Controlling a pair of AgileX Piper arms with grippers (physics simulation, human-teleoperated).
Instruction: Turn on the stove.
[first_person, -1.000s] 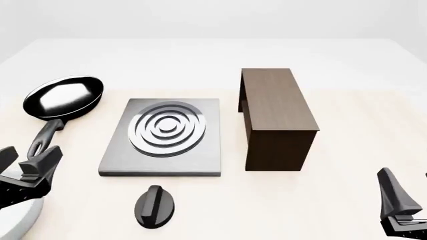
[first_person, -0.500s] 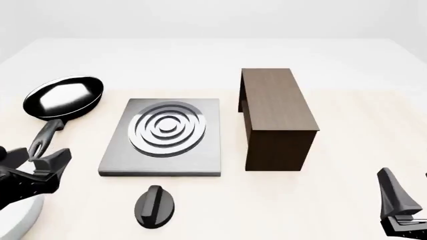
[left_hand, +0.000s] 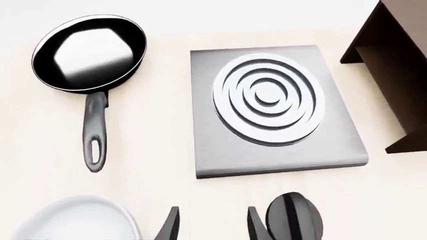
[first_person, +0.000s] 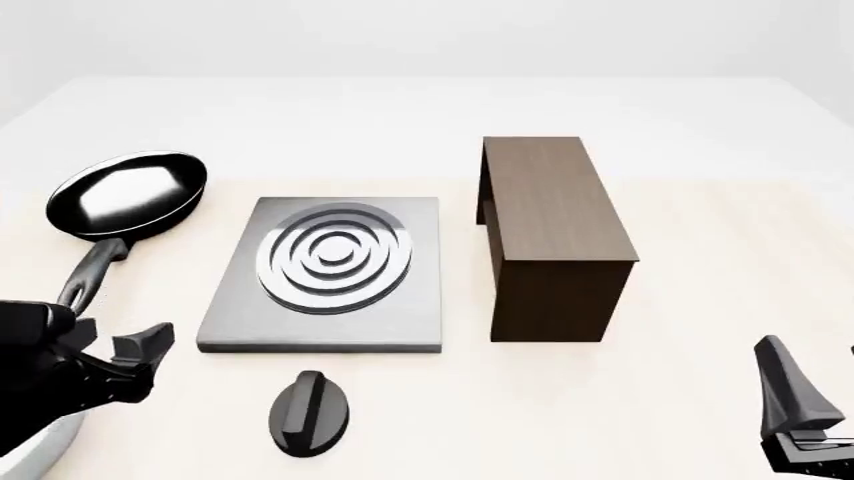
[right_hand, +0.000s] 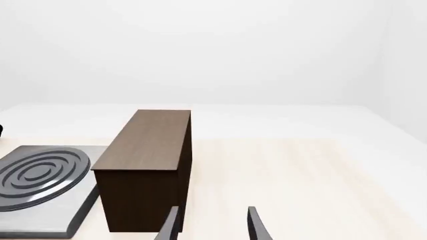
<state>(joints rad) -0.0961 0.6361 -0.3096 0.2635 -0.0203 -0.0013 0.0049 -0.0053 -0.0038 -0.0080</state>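
The left gripper (left_hand: 212, 225) is seen with jaws spread, empty, just beside the knob (first_person: 312, 412) below the stove (first_person: 327, 275). The right gripper (right_hand: 212, 224) is likewise held spread.

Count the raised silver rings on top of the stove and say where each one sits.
3, nested one inside another around a small central disc on the stove: an outermost ring, a second, and an innermost. None appears hidden.

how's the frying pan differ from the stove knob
The frying pan is much wider than the knob and has a long handle; the knob only has a raised ridge across it. The pan lies left of the stove slab, the knob in front of it. Both are black and round.
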